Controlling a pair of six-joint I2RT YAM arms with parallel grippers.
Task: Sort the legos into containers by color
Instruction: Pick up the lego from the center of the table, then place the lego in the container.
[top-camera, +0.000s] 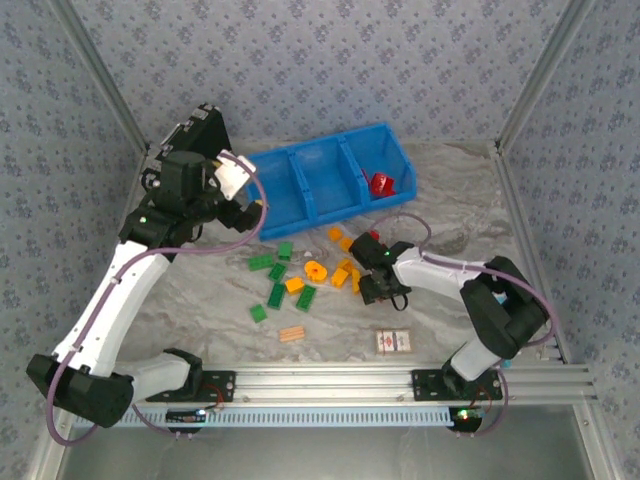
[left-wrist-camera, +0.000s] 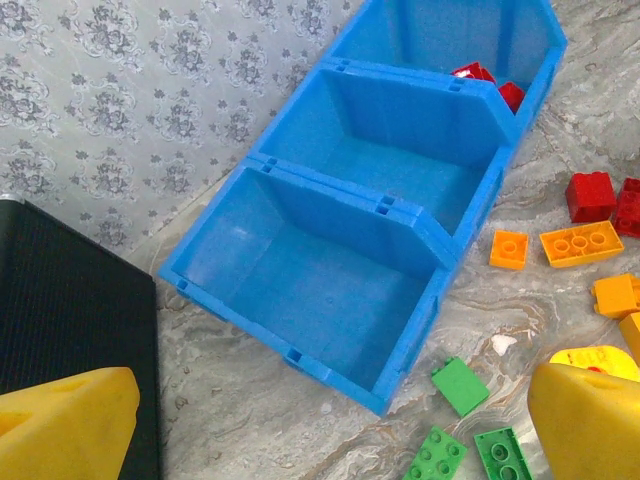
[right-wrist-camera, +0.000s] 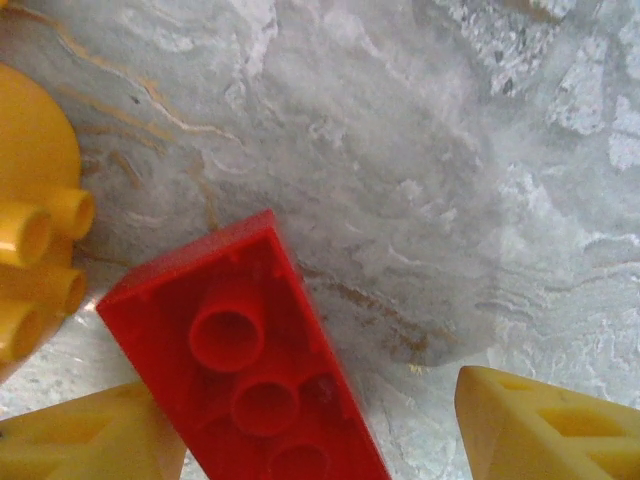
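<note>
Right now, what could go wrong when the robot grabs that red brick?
1. The red brick lies slanted between the open jaws of the right gripper, nearer one of them, so closing could twist it or push it away.
2. An orange-yellow piece sits right beside it; a finger might bump it too.
3. Other red bricks already lie in the end bin of the blue tray; dropping this one in a different bin would mix colours.
</note>
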